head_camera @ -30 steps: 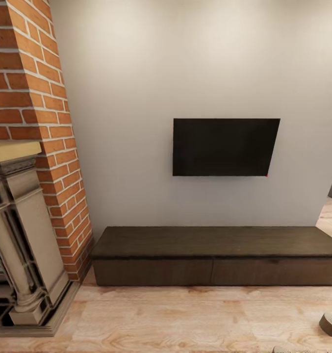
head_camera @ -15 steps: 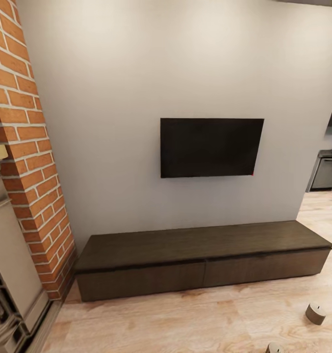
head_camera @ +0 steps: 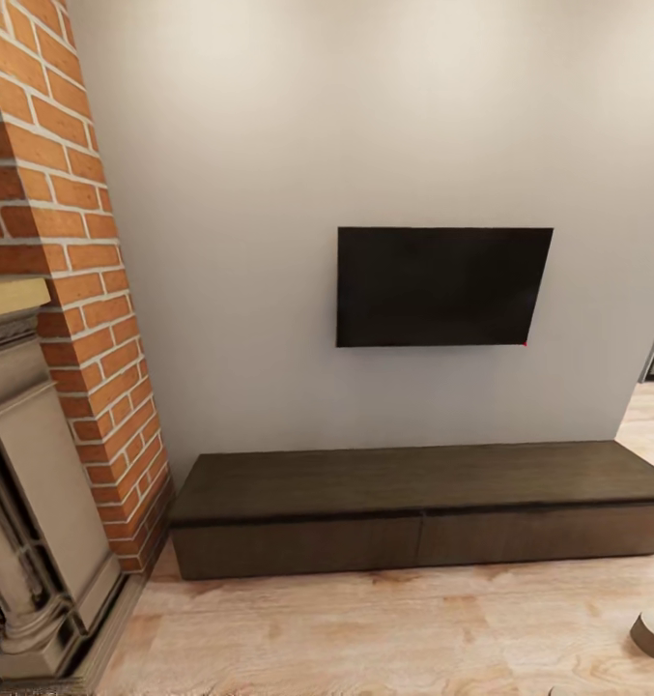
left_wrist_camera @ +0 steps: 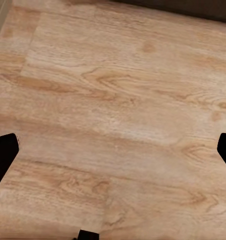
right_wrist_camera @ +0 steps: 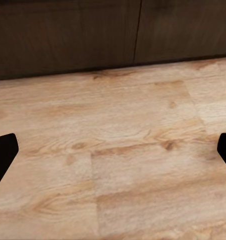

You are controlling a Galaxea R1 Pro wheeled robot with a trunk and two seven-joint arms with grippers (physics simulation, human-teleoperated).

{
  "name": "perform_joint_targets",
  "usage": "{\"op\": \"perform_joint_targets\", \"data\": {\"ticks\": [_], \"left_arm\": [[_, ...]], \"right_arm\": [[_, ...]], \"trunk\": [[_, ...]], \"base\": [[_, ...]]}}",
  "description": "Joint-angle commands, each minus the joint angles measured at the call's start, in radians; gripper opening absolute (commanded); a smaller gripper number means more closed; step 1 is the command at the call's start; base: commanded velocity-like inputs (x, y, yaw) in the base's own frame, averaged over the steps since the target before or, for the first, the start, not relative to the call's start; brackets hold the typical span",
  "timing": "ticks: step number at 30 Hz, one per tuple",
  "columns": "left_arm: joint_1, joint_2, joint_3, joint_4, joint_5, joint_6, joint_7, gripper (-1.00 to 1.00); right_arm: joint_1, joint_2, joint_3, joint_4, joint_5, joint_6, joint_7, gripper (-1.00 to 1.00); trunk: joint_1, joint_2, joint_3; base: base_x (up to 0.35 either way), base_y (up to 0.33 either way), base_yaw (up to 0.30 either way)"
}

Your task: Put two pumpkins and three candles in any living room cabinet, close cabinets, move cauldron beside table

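Black, matte, featureless. On the left claw (left_wrist_camera: 113, 150): two dark fingertips (left_wrist_camera: 3, 152) with blunt, slightly angled ends, plus a small black stub of the body between them. On the right claw (right_wrist_camera: 113, 152): the same black fingertips (right_wrist_camera: 3, 155), wedge-shaped, soft-edged. No cables, screws or markings discernible.

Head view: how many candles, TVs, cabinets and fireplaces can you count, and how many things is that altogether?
Candle: 1, on the floor at the picture's right edge
TV: 1, on the wall
Cabinet: 1, long and low, its drawer fronts shut
Fireplace: 1, red brick
Total: 4
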Motion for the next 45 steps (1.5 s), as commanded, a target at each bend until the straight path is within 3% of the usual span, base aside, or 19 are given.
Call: {"op": "perform_joint_targets", "data": {"ticks": [1,11,27,45], "left_arm": [[0.0,0.0,-0.001,0.0,0.007,-0.003,0.001,1.0],[0.0,0.0,-0.003,0.0,0.006,-0.002,0.002,1.0],[0.0,0.0,-0.003,0.0,0.006,-0.003,0.003,1.0],[0.0,-0.002,-0.004,0.0,0.006,-0.004,0.002,1.0]], "right_arm": [[0.0,0.0,0.0,0.0,0.001,-0.003,-0.004,1.0],[0.0,0.0,0.0,0.0,0.001,-0.003,-0.004,1.0],[0.001,0.0,0.0,0.0,0.0,-0.003,-0.003,1.0],[0.0,-0.008,0.001,0.002,0.001,-0.004,-0.003,1.0]], "trunk": [[0.0,-0.001,-0.002],[0.0,-0.001,-0.014],[0.0,-0.001,-0.018],[0.0,-0.001,-0.018]], "base": [[0.0,0.0,0.18],[0.053,0.0,0.176],[0.299,0.0,0.072],[0.162,0.0,0.091]]}}
